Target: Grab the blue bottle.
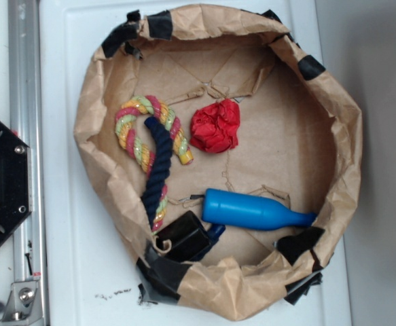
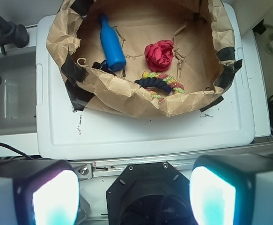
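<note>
The blue bottle (image 1: 252, 212) lies on its side on the floor of a brown paper bag (image 1: 89, 115), its neck pointing toward the bag's right wall. In the wrist view the blue bottle (image 2: 112, 44) shows at the upper left inside the paper bag (image 2: 127, 91). My gripper (image 2: 134, 197) is open, its two pale fingers (image 2: 54, 199) wide apart with nothing between them. It hangs over the black robot base (image 2: 148, 192), outside the bag and far from the bottle. The exterior view does not show the gripper.
Beside the bottle's base sits a black box (image 1: 184, 236). A navy and multicolour rope toy (image 1: 158, 173) and a red crumpled cloth (image 1: 215, 127) also lie in the bag. The bag rests on a white lid (image 1: 68, 272), with a metal rail (image 1: 24, 68) to its left.
</note>
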Robot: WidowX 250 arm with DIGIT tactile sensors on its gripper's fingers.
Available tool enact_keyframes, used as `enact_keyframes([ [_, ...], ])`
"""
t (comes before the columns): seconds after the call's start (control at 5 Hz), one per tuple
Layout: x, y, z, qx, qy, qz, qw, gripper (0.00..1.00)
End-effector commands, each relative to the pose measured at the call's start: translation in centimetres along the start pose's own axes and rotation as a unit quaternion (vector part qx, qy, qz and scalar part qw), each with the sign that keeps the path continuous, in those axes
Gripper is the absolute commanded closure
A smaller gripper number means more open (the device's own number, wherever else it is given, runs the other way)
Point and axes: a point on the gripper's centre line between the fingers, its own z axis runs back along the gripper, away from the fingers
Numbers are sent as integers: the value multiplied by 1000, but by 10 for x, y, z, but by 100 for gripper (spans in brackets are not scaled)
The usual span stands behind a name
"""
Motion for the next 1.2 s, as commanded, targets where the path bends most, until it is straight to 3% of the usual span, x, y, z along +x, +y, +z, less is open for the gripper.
enact_keyframes([
  [0.0, 0, 0, 0, 0, 0, 0, 1000, 0],
  [0.2, 45, 21, -48, -31, -99, -93, 990, 0],
  [0.4, 88, 29, -81, -13, -83, -97, 992, 0],
  [0.6, 123, 33, -107, -23, -85, -106, 990, 0],
  [0.8, 157, 28, -153, -28, -49, -132, 990, 0],
  [1.0, 160, -10, -192, -55, -24, -184, 981, 0],
])
